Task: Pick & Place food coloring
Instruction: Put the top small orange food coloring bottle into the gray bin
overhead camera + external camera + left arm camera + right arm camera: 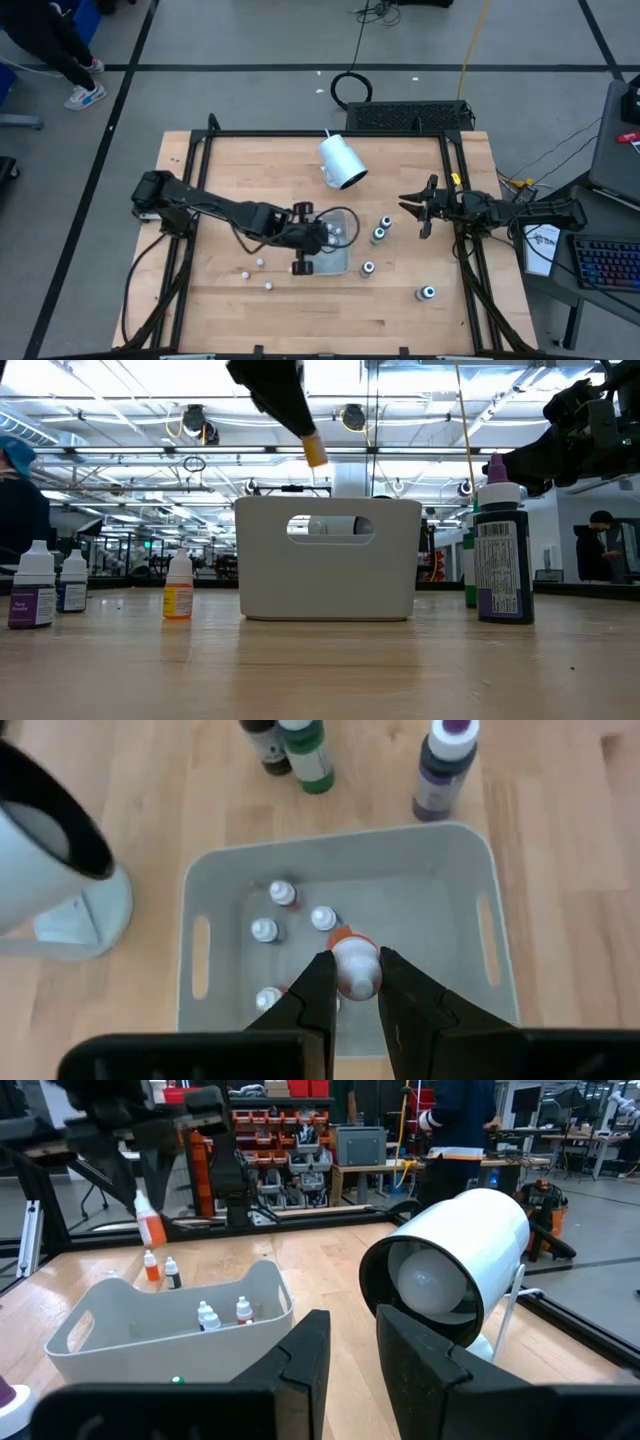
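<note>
Left end effector (354, 982) holds a white-capped orange bottle (353, 963) above the tray (470, 870), poised for release; right end effector (424, 207) waits narrowly open.

- No legible txt anywhere.
- Label w/ barcode-like stripes on dark bottle (503, 556), right in low view: print too small to read.
- Purple label on small bottle (33, 588), far left: blurred, unreadable.

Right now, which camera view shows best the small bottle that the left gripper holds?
The left wrist view: the orange bottle sits between the left gripper fingers, above the tray. The low and right wrist views show it small, hanging; the high view hides it.
</note>
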You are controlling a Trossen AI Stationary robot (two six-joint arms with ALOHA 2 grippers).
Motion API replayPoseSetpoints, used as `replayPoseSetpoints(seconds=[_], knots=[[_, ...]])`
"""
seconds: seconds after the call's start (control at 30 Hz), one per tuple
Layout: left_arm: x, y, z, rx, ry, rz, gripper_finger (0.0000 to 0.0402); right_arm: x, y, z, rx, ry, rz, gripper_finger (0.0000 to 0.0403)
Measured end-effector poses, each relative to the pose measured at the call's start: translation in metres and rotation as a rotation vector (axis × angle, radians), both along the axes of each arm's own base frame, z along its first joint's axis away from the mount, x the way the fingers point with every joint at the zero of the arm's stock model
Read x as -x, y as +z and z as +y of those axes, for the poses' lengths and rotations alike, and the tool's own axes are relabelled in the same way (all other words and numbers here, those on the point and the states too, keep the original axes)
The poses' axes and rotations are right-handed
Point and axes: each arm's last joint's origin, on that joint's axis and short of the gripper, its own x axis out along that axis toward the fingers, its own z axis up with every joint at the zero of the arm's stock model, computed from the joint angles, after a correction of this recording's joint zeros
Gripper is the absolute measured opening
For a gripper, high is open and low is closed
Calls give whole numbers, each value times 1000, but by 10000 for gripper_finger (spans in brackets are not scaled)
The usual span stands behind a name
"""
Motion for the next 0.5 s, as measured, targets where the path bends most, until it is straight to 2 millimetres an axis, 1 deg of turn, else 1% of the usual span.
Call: replayPoseSetpoints(seconds=[0.1,0.2,0.33,0.5], knots=[[-14,-13,0,32,-39,35,55,0,0,0,0,0,0,77],[-23,-35,2,59,-53,104,55,0,0,0,0,0,0,77],[-31,-59,3,56,-40,178,55,0,0,0,0,0,0,77],[-38,-80,2,81,-39,222,55,0,0,0,0,0,1,77]])
